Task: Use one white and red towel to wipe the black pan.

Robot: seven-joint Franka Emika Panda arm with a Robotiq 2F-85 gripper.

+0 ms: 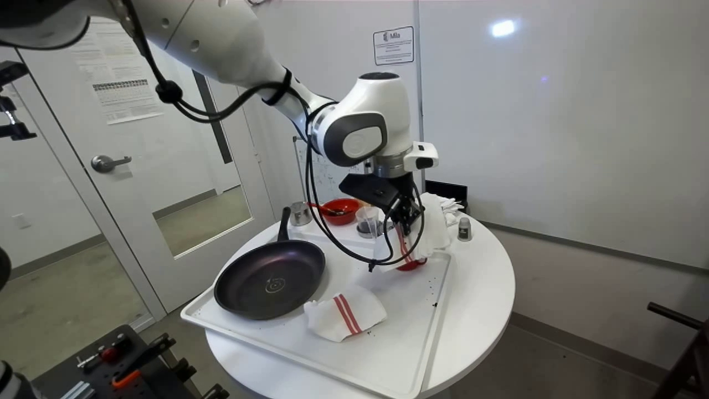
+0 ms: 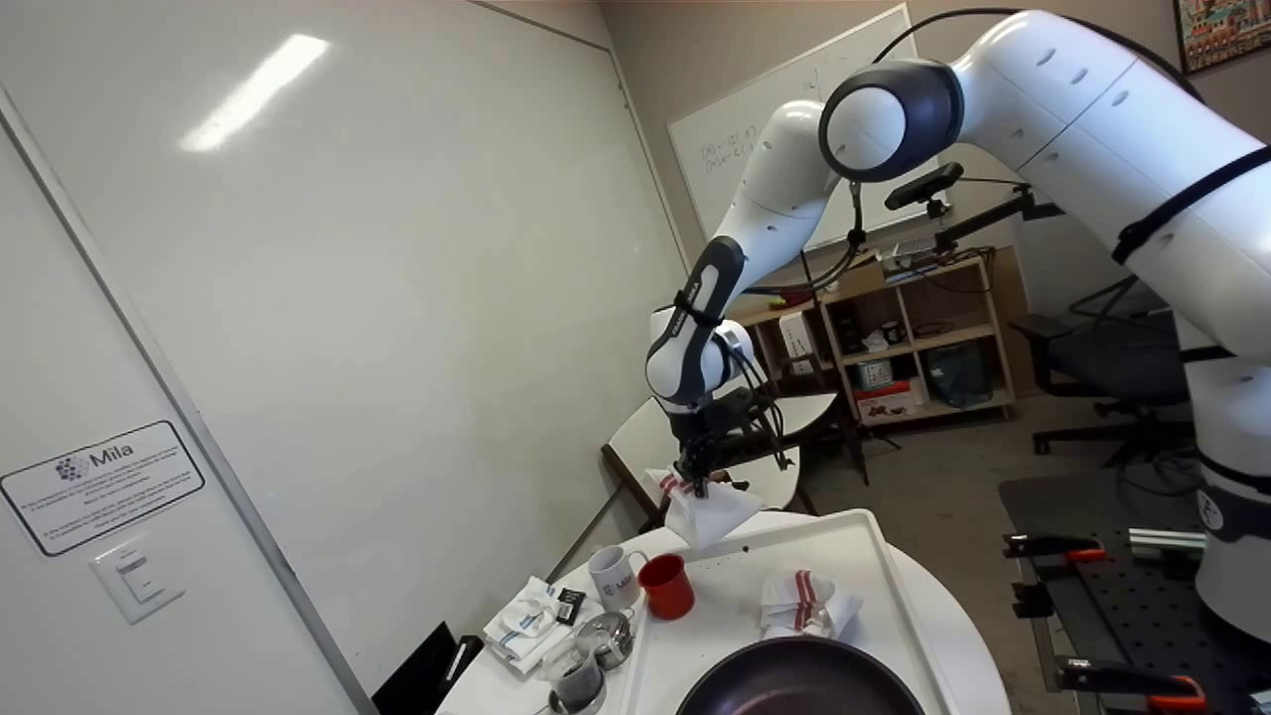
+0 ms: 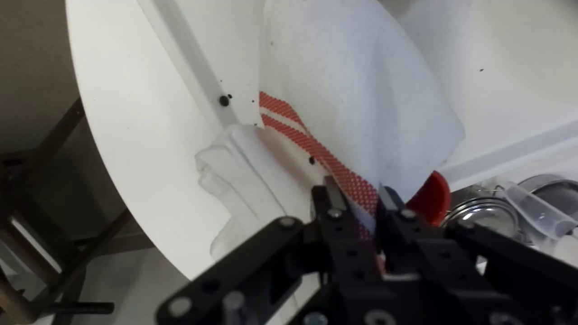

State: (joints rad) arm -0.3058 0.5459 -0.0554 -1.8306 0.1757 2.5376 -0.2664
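My gripper (image 3: 359, 194) is shut on a white and red towel (image 3: 336, 67), its fingers pinching the cloth along the red stripes. In an exterior view the towel (image 2: 713, 518) hangs from the gripper (image 2: 698, 485) at the tray's edge, near the red mug. Whether its lower end touches the tray I cannot tell. A second white and red towel (image 1: 327, 321) lies folded on the tray, right beside the black pan (image 1: 266, 280). The pan sits flat with its inside bare. It shows in both exterior views but is outside the wrist view.
A rimmed white tray (image 1: 432, 332) covers much of the round table (image 1: 487, 288). Around the far side stand a red mug (image 2: 666, 588), a white mug (image 2: 613, 576), a red bowl (image 1: 340, 211), a metal cup (image 1: 301, 214) and a small jar (image 1: 464, 229). Dark crumbs (image 3: 224, 100) dot the tray.
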